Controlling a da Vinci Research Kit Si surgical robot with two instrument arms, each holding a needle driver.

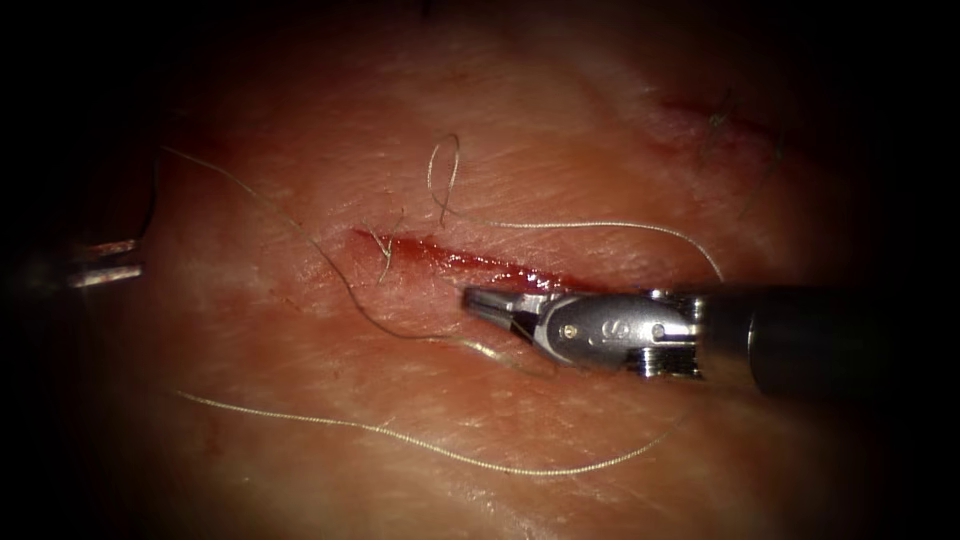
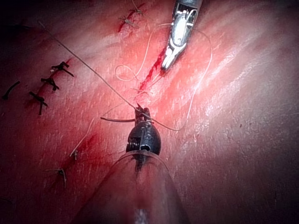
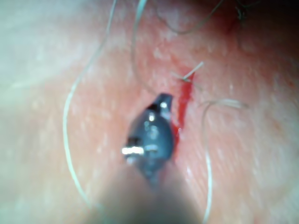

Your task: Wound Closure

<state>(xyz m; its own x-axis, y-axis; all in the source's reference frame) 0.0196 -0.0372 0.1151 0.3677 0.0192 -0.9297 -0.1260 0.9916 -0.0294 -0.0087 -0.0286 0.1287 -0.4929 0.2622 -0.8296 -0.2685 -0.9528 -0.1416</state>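
Holding the needle [image 2: 117, 120] near one end, off the tissue [image 1: 560, 130], your left pincer [image 2: 140, 113] sits clenched well left of the cut [image 1: 450, 258]. Your right pincer [image 1: 490, 303] lies closed, apparently empty, just beside the cut. Mind the loose thread [image 1: 400, 435]: tangling looks the main risk.

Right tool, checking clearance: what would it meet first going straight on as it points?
Probably thread lying on the tissue just ahead of the right tool, beside the cut; depth is unclear.
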